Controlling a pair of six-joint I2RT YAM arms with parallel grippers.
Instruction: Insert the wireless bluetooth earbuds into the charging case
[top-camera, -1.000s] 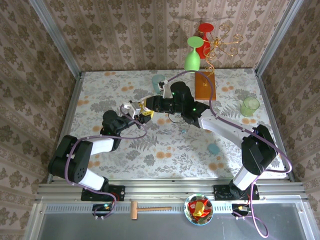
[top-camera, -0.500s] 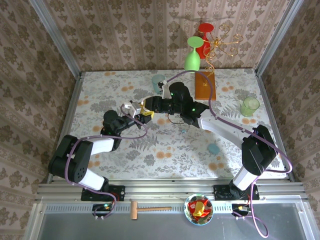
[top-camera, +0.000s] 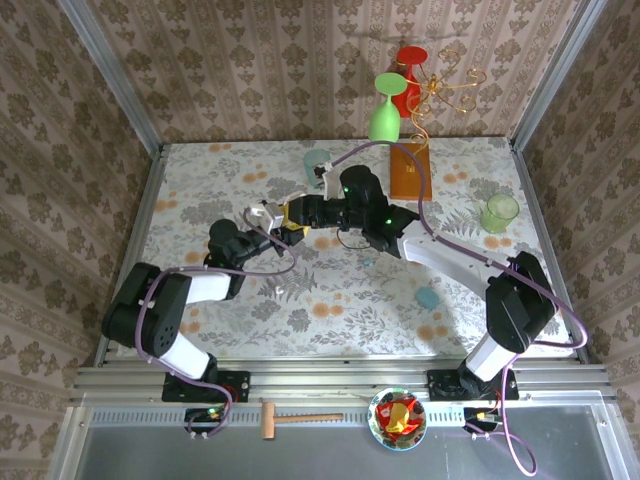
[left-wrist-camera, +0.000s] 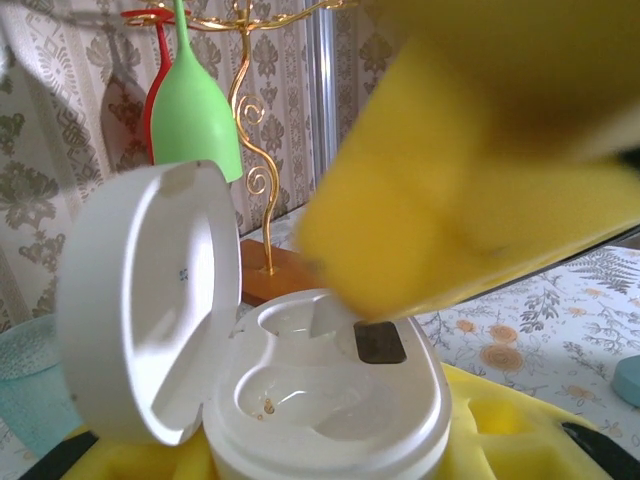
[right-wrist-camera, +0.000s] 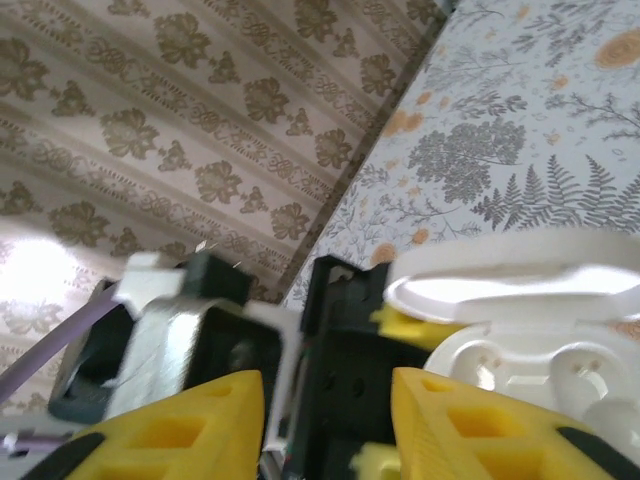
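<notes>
At the bottom corners of the overhead frame my left arm (top-camera: 190, 290) lies low, reaching toward mid-frame, and my right arm (top-camera: 450, 255) bends across to meet it. The left end effector (top-camera: 262, 216) grips the charging case (left-wrist-camera: 330, 400), its lid (left-wrist-camera: 140, 300) swung open to the left. The right end effector (right-wrist-camera: 325, 425) hovers just above, fingers slightly parted, nothing between them. No earbuds sit in the wells. The desk (top-camera: 330, 300) is flower-printed, with patterned wallpaper (top-camera: 250, 70) behind.
</notes>
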